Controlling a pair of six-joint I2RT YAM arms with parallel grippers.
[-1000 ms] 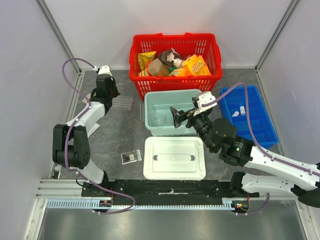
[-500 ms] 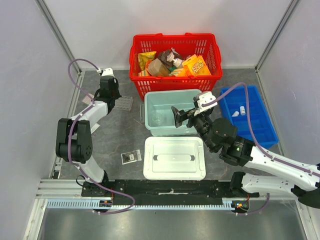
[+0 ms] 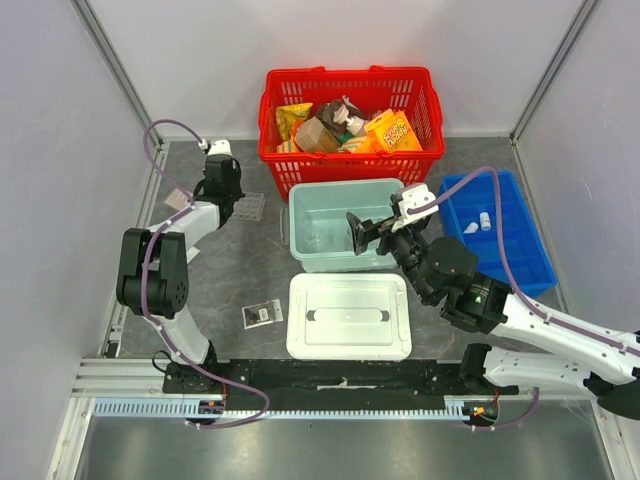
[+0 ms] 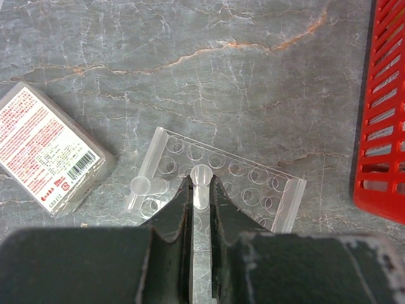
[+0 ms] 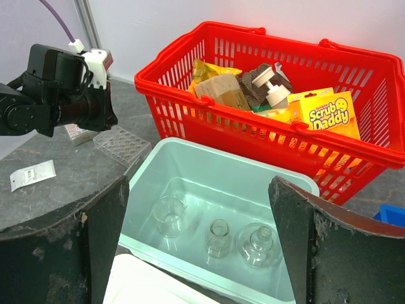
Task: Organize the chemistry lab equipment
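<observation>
pale green tub [image 5: 202,166] holds three glass flasks [image 5: 219,237], seemingly upright.

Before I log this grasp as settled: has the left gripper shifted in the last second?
Yes. The left gripper has shifted down and is now over the clear plastic multi-well plate.

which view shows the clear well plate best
Left wrist: the well plate fills the centre with its wells distinct, though the left gripper, shut on a clear tube, covers its near edge. Top external and right wrist show the plate only as a small translucent patch.
</observation>
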